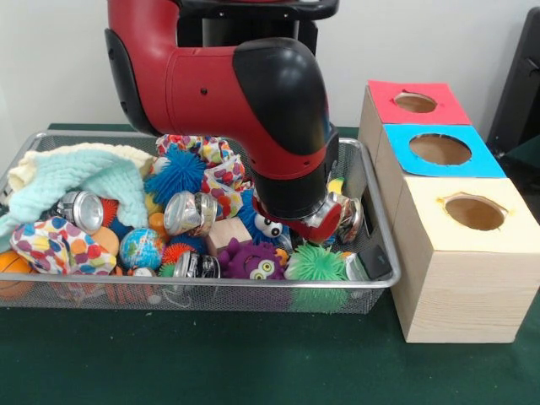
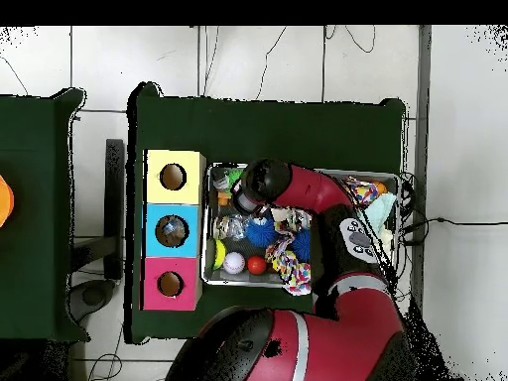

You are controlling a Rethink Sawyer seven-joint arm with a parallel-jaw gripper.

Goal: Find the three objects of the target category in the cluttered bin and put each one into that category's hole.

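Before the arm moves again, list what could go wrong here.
The gripper is buried among packed toys, so lifting may drag the green spiky ball or purple monster along. The arm hides its grip from both views, so a wrong pick could go unnoticed. The bin's mesh wall is close and might be struck.

Red and black arm (image 1: 253, 93), red box (image 1: 415, 103), blue box (image 1: 439, 150), yellow box (image 1: 472, 211), purple toy (image 1: 253, 261)
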